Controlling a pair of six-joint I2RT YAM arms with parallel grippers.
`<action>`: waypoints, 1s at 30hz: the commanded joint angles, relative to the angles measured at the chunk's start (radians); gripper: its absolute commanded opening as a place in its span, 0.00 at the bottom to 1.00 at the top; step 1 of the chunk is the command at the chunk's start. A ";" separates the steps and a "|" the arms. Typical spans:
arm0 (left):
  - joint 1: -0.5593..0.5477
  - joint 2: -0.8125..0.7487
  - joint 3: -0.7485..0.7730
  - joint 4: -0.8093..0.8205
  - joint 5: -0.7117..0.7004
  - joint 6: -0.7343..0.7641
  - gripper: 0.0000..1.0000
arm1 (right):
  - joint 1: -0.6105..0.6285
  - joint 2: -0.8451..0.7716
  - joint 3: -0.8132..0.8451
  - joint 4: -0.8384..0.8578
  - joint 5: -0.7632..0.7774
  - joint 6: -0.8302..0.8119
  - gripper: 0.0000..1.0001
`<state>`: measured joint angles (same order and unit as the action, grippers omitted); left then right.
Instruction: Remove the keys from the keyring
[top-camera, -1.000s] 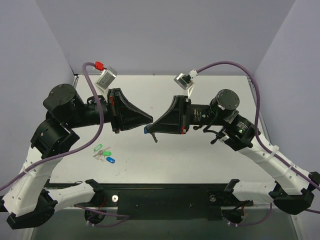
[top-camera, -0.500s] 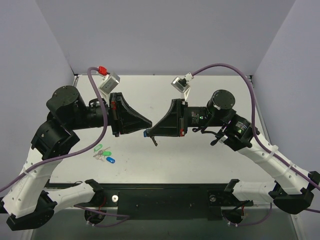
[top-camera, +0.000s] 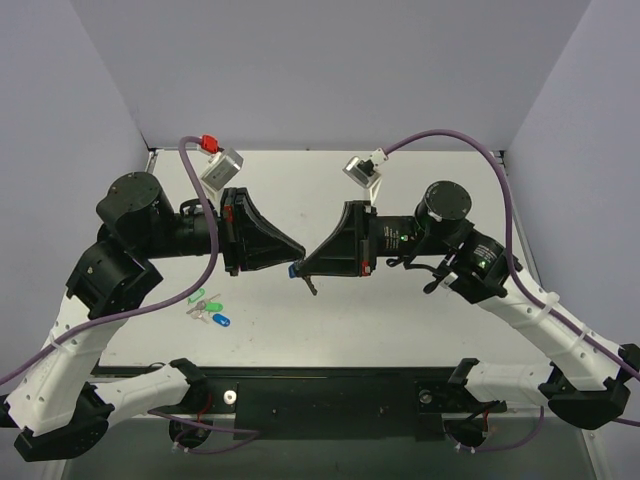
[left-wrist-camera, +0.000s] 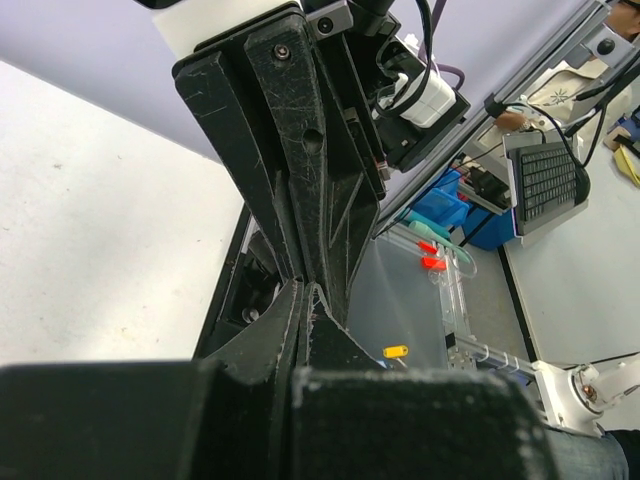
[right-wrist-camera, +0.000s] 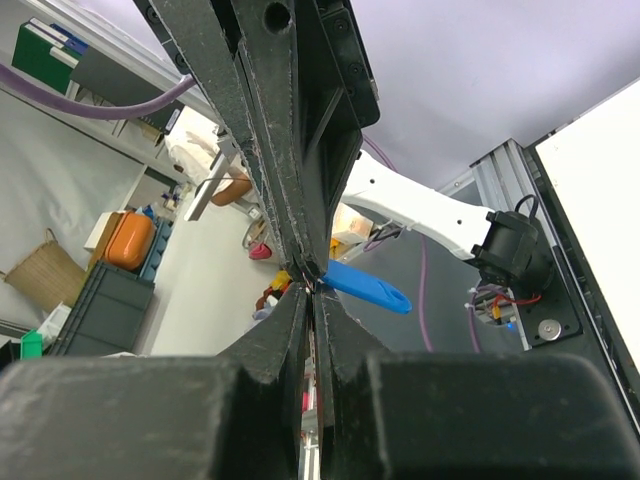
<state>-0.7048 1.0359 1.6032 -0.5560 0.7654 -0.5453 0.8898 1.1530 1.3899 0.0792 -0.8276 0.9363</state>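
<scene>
Key tag: the small blue oval plastic key tag (right-wrist-camera: 366, 287) is held up in the air over the middle of the white surface (top-camera: 400, 320). It sticks out sideways from the spot where the two pincer tips meet.
Key: a tiny thin key (top-camera: 310, 286) hangs just below the right pincer's tip and beside the tag. It looks dark from above and touches no part of the surface.
Left pincer: the left pincer (top-camera: 298, 243) points inward from the left, fingers pressed together with no gap showing. Its tip touches the other pincer's tip.
Right pincer: the right pincer (top-camera: 306, 264) points inward from the right, fingers likewise closed tight. The tag's narrow end sits right at its tip.
Grip: the tag is pinched at the junction of the tips, and the right pincer's fingers clamp it.
Other tags: bunched green and dark blue tags (top-camera: 207, 308) lie on the surface to the left, well apart from both pincers.
</scene>
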 joint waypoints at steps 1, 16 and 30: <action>-0.012 -0.008 -0.011 -0.027 0.138 -0.002 0.00 | -0.009 -0.027 0.029 0.097 0.090 -0.017 0.00; -0.013 0.024 0.018 -0.058 0.166 0.009 0.00 | -0.017 -0.079 0.009 0.062 0.110 -0.042 0.00; 0.001 0.016 0.073 0.041 -0.127 -0.110 0.78 | -0.018 -0.046 0.035 0.080 0.094 -0.031 0.00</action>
<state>-0.7078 1.0645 1.6173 -0.5503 0.7284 -0.6186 0.8806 1.1042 1.3823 0.0673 -0.7444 0.9005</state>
